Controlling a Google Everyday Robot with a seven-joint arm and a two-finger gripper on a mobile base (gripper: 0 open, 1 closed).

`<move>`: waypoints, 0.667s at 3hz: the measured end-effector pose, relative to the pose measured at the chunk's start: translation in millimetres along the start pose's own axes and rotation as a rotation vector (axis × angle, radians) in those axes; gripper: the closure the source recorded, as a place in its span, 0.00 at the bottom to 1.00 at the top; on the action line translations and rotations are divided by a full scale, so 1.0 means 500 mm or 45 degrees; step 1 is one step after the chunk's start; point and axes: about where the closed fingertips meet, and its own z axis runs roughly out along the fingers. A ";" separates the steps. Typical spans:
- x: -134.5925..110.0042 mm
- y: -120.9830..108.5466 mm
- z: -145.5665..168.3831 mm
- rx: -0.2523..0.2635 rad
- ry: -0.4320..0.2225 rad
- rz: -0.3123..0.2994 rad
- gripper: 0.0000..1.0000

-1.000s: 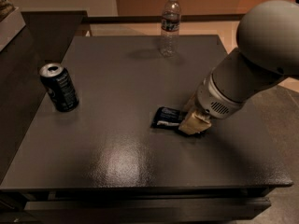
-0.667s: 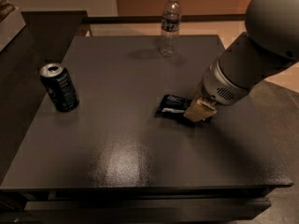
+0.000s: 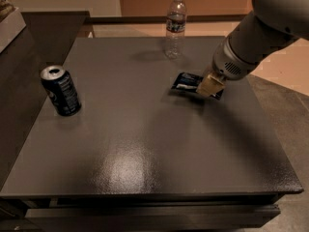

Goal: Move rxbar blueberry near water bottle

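The rxbar blueberry [image 3: 189,82] is at the right-centre of the bench [image 3: 145,144], its right end clamped in the end effector [image 3: 210,86]. The water bottle [image 3: 175,25] stands upright near the far edge, apart from the bar; a soda can [image 3: 60,91] stands well left

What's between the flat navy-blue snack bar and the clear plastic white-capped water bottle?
Only bare dark tabletop between snack bar and water bottle, in the camera view; gripper grips the bar's end.
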 end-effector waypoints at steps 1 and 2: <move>-0.009 -0.076 0.023 0.049 -0.021 0.026 1.00; -0.022 -0.144 0.049 0.081 -0.040 0.059 1.00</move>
